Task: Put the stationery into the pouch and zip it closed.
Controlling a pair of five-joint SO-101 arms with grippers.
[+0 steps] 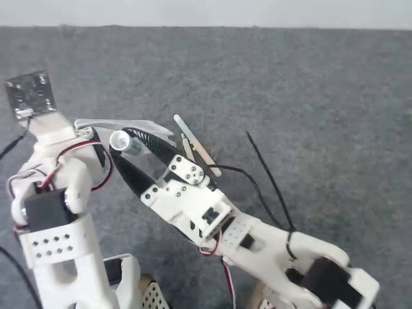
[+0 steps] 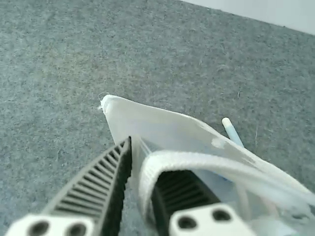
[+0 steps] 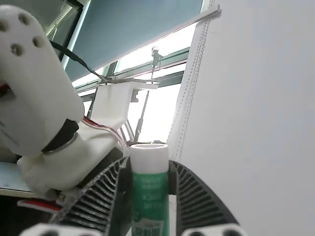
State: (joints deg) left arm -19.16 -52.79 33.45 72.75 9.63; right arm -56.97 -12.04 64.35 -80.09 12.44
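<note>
Two tools meet over the left part of the grey table [image 1: 322, 96], well short of its far edge. The right tool [image 1: 129, 145] is clamped on a glue stick [image 1: 124, 142]. In the right wrist view its ribbed black fingers [image 3: 197, 201] press both sides of the green-labelled tube, and the white cap stands out past the fingertips. From above, the capped end of the glue stick sits at the near edge of the pouch [image 1: 138, 127], touching it or just beside it; I cannot tell whether it has entered the opening.

The left tool [image 2: 142, 157] is closed on the rim of the pouch. The white zipper band runs between its two fingers and loops over one of them. The rest of the pale, translucent pouch stretches away from this tool, held up clear of the table.

Just beyond the right tool, toward the middle of the table, lie a pale blue pen [image 1: 185, 134] and a beige stick [image 1: 203, 156], side by side and close to the right end of the pouch. In the left wrist view the pen's capped end pokes out past the pouch's far edge. Whether its other end is inside or beneath the pouch cannot be told.

A thin black cable [image 1: 270, 180] trails across the table beside the right arm.
</note>
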